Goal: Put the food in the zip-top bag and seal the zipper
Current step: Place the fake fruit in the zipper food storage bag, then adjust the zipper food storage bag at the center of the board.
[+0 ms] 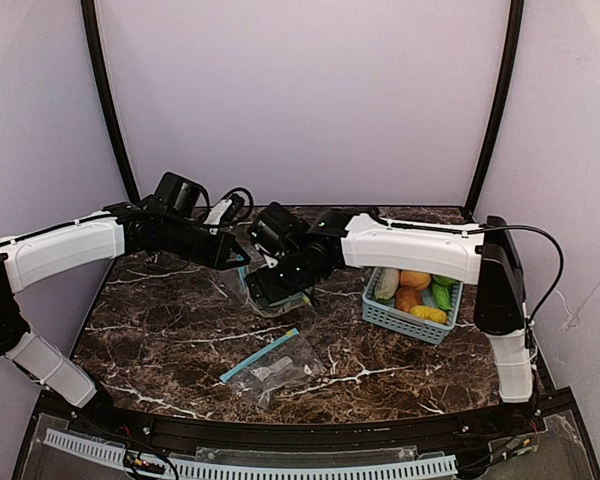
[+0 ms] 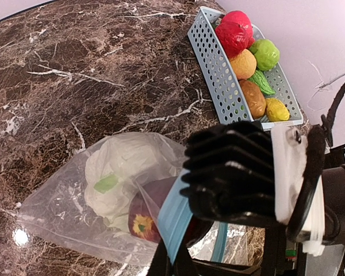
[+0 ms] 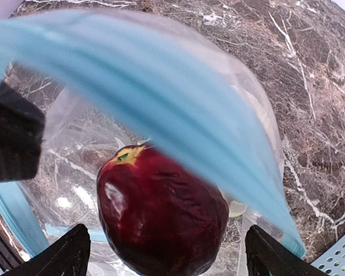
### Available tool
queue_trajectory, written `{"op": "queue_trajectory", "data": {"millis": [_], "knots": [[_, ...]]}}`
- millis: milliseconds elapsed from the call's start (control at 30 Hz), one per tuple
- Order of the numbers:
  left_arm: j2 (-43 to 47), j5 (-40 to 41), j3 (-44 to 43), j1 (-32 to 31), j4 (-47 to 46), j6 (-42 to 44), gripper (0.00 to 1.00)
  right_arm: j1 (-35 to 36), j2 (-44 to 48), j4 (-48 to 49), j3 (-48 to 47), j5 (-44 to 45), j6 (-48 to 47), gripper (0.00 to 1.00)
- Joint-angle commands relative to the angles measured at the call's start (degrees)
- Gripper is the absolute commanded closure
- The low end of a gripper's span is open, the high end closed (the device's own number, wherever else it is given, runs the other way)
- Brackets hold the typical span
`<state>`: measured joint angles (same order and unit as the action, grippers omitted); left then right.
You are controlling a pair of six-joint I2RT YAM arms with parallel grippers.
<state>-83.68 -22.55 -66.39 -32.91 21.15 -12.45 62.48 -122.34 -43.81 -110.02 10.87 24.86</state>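
1. The zip-top bag [image 2: 63, 201] is clear, crinkled film. It rests on the dark marble-patterned table [image 1: 160, 320] between the two arms, with its mouth raised.
2. Its light-blue zipper strip [image 3: 161, 103] arcs across the right wrist view as a broad, blurred band.
3. The left gripper [image 2: 173, 261] is pinched closed on that blue rim at the bag's mouth.
4. The right gripper [image 3: 169, 257] is spread wide above the opening. Its black fingers [image 3: 60, 256] are well apart and touch nothing.
5. Directly below it, inside the bag, is a rounded, glossy dark red apple [image 3: 161, 213] with a yellowish-green end facing up.
6. A lumpy white cauliflower [image 2: 126, 167] with a green leaf lies in the bag against the apple.
7. The rest of the food [image 2: 243, 63], shiny red, green, orange and yellow pieces, is packed together in a rectangular light-blue perforated basket [image 2: 215, 69] to the right of the bag.
8. A second bag [image 1: 275, 365], flat and clear with a blue edge, lies nearer the arm bases.
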Motion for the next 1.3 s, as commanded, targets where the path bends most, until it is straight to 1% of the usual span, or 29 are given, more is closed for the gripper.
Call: {"op": "queue_trajectory", "data": {"millis": [0,67,167,300,400,500,600,700,767,867,1067,1267], "knots": [[0.2,-0.4,-0.5,0.4,0.0,0.3,0.99,-0.1,4.5,1.1,1.7,1.1,0.6,0.07],[0.1,-0.4,-0.5,0.5,0.1,0.2,0.99,-0.1,6.0,1.7,4.4,1.2,1.3,0.07],[-0.1,-0.4,-0.5,1.0,0.1,0.1,0.99,-0.1,8.1,3.1,8.3,1.2,2.7,0.1],[-0.2,0.6,-0.7,1.3,0.4,0.4,0.99,-0.3,9.8,6.1,12.7,-0.5,4.0,0.22],[-0.4,0.8,-0.7,1.4,0.6,0.5,0.99,-0.5,10.2,8.3,14.4,-2.4,4.5,0.27],[-0.8,0.9,-0.9,1.5,0.9,0.6,0.99,-0.6,11.7,9.7,15.6,-1.5,4.6,0.27],[-1.0,1.1,-1.0,1.7,1.1,0.7,0.99,-0.6,14.6,12.1,18.1,-1.3,3.3,0.22],[-1.1,1.0,-1.0,2.0,1.2,0.5,0.99,-0.7,17.6,13.5,21.3,-0.9,3.2,0.2],[-1.1,0.9,-1.0,2.1,1.1,0.4,0.99,-1.0,19.1,13.8,23.3,-0.4,3.9,0.21],[-1.1,0.8,-1.0,2.1,1.1,0.4,0.99,-2.2,19.7,13.8,25.6,-0.3,5.1,0.27],[-1.2,0.7,-1.0,2.2,1.1,0.3,0.99,-3.9,18.3,14.7,26.3,-0.2,4.7,0.41],[-1.2,0.7,-1.0,2.1,1.1,0.4,0.99,-4.3,15.3,15.1,23.3,-0.5,2.2,0.46]]}}
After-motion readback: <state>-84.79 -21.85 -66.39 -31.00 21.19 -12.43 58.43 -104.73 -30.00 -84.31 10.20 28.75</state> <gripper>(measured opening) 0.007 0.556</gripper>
